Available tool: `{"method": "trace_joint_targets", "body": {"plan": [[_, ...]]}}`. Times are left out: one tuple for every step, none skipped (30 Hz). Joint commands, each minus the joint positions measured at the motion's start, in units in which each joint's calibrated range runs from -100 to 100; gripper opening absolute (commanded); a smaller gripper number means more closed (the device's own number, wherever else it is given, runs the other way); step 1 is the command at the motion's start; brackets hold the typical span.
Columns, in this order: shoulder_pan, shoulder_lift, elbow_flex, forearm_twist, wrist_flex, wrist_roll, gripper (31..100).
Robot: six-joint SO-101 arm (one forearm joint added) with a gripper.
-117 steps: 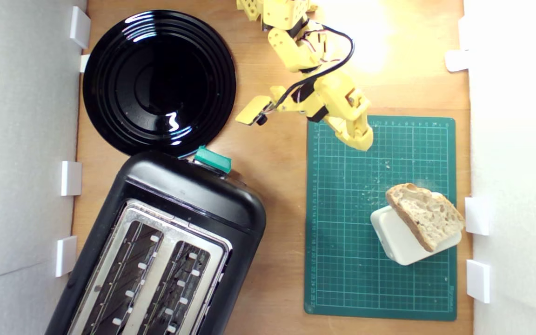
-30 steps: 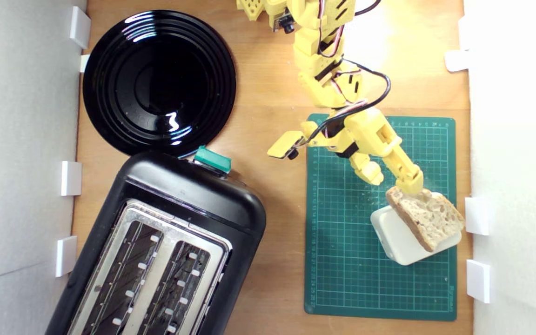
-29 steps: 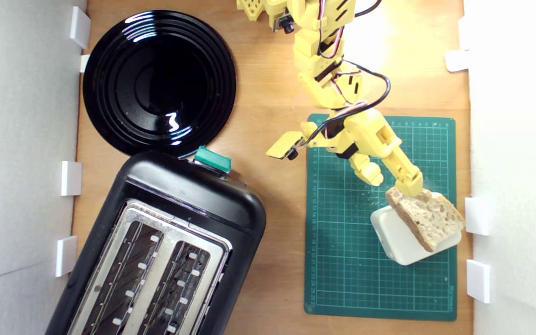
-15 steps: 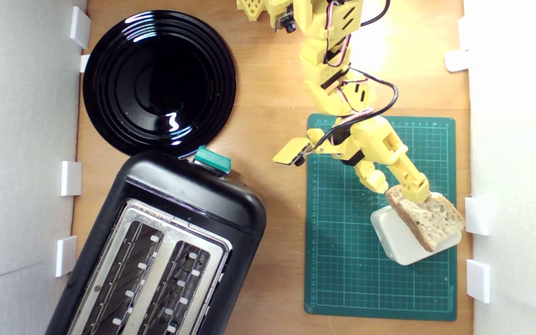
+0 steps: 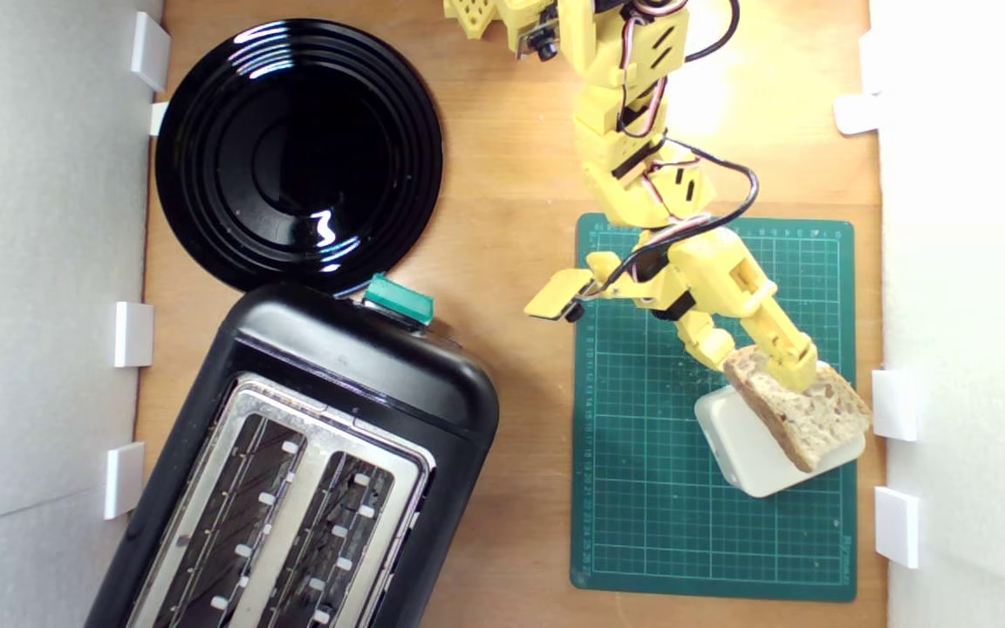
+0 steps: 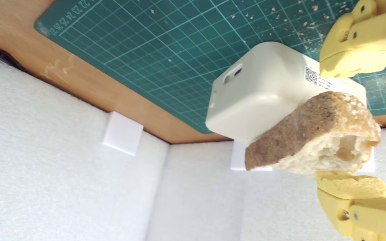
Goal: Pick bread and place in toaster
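The bread [image 5: 816, 410], a holey slice with a tan crust, leans on a white block [image 5: 742, 453] on the green mat at the exterior view's right. My yellow gripper [image 5: 760, 365] is open and straddles the slice's near end, one finger over the crumb and the other beside the crust. In the wrist view the bread [image 6: 300, 134] lies between my fingers [image 6: 354, 60], with a gap to one and the other at the crumb's edge. The black toaster [image 5: 311, 453], its teal lever knob [image 5: 398, 296] facing the arm, stands at the lower left with both slots bare.
A round black plate [image 5: 297, 153] lies at the upper left beside the toaster. The green cutting mat [image 5: 642, 523] carries crumbs. White foam walls [image 5: 965, 305] with small white clips [image 5: 895, 406] stand close to the bread on the exterior view's right.
The arm has reached down across the mat toward the bread. The fingers opened and slid from well short of the slice's end to either side of it. The bread has not moved.
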Motion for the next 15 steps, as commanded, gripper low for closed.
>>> {"method": "trace_joint_targets", "body": {"plan": [[-0.9,-0.5,-3.4,-0.6,-1.6,0.3,90.3],[-1.0,-0.5,-3.6,-0.6,-1.6,0.3,90.3],[-1.0,-0.5,-3.6,-0.6,-1.6,0.3,90.3],[-1.0,-0.5,-3.6,-0.6,-1.6,0.3,90.3],[-1.0,-0.5,-3.6,-0.6,-1.6,0.3,90.3],[-1.0,-0.5,-3.6,-0.6,-1.6,0.3,90.3],[-1.0,-0.5,-3.6,-0.6,-1.5,0.3,90.3],[-1.0,-0.5,-3.6,-0.6,-1.5,0.3,90.3],[-1.0,-0.5,-3.6,-0.6,-1.5,0.3,90.3],[-1.0,-0.5,-3.6,-0.6,-1.5,0.3,90.2],[-1.0,-0.5,-3.6,-0.6,-1.5,0.3,90.2],[-1.0,-0.5,-3.6,-0.6,-1.5,0.3,90.2],[-1.0,-0.5,-3.6,-0.6,-1.4,0.3,90.2],[-1.0,-0.5,-3.6,-0.6,-1.4,0.3,89.7],[-1.0,-0.5,-3.7,-0.6,-1.4,0.3,85.7]]}}
